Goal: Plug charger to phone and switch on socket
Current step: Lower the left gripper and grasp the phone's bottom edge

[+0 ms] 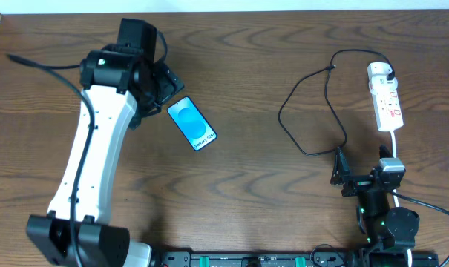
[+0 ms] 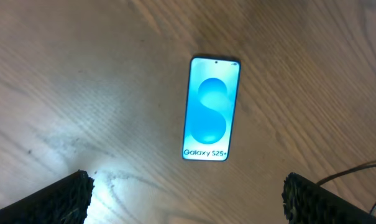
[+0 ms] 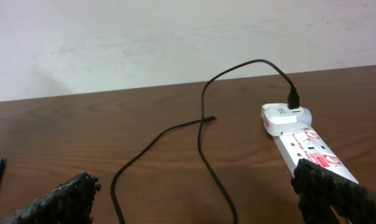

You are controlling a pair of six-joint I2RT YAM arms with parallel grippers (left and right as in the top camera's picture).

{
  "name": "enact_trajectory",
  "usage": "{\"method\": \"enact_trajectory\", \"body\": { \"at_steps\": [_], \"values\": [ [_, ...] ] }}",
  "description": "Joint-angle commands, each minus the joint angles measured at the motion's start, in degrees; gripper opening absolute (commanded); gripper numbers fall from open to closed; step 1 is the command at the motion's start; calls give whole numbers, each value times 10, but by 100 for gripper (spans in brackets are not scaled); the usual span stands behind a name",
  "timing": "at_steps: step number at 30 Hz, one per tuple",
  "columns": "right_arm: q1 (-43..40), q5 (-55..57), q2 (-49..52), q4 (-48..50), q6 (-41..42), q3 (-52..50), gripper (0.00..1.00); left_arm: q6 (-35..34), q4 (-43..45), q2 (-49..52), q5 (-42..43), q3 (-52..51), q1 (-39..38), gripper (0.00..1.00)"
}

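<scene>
The phone (image 1: 192, 124) lies flat on the wooden table with its blue-turquoise screen up, and it also shows in the left wrist view (image 2: 211, 109). My left gripper (image 1: 165, 87) hovers just up-left of it, open and empty (image 2: 191, 205). The white power strip (image 1: 386, 96) with red markings lies at the right (image 3: 309, 146). The thin black charger cable (image 1: 298, 89) loops left from the strip's far end. Its free plug tip (image 3: 211, 118) rests on the table, apart from the phone. My right gripper (image 1: 361, 169) is open and empty (image 3: 194, 199) below the strip, beside the cable loop.
The strip's thick white cord (image 1: 395, 141) runs down beside my right gripper. The left arm's white link (image 1: 90, 156) stretches across the left side of the table. A pale wall (image 3: 175, 37) stands behind the table's far edge.
</scene>
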Motion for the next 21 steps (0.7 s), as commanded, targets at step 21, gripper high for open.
{"method": "enact_trajectory", "body": {
  "at_steps": [21],
  "values": [
    [0, 3, -2, -2, -7, -1, 99, 44, 50, 171, 39, -4, -2, 98]
  ]
}}
